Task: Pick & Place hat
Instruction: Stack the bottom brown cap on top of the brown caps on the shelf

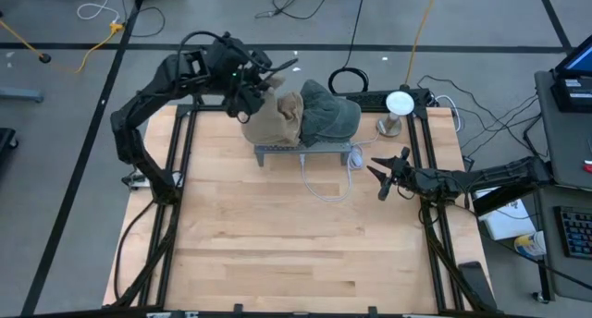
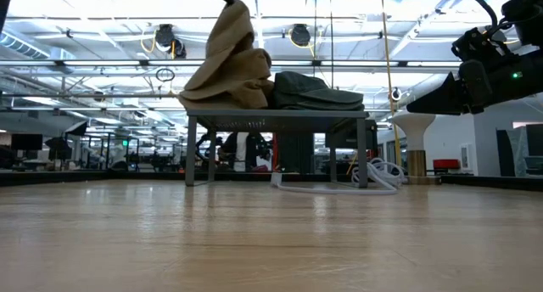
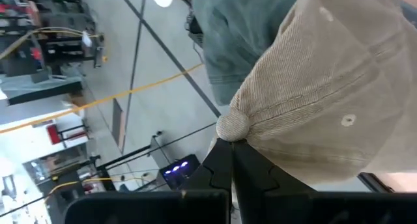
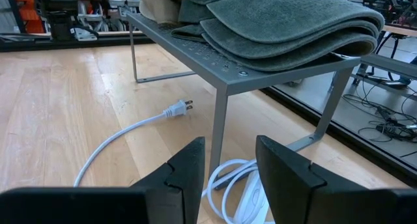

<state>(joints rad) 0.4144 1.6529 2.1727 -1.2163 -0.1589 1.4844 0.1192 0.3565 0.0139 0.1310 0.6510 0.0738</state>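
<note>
Tan corduroy hat (image 3: 326,94); green cloth hat (image 4: 287,22); perforated metal rack (image 4: 221,74); wood table (image 1: 296,235).

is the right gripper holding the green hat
No, the right gripper is open and empty, apart from the green hat on the metal rack.

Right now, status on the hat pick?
Left gripper shut on tan hat, setting it down on the metal rack. Right gripper open, idle beside the rack. Green hat on rack, touching tan one.
</note>
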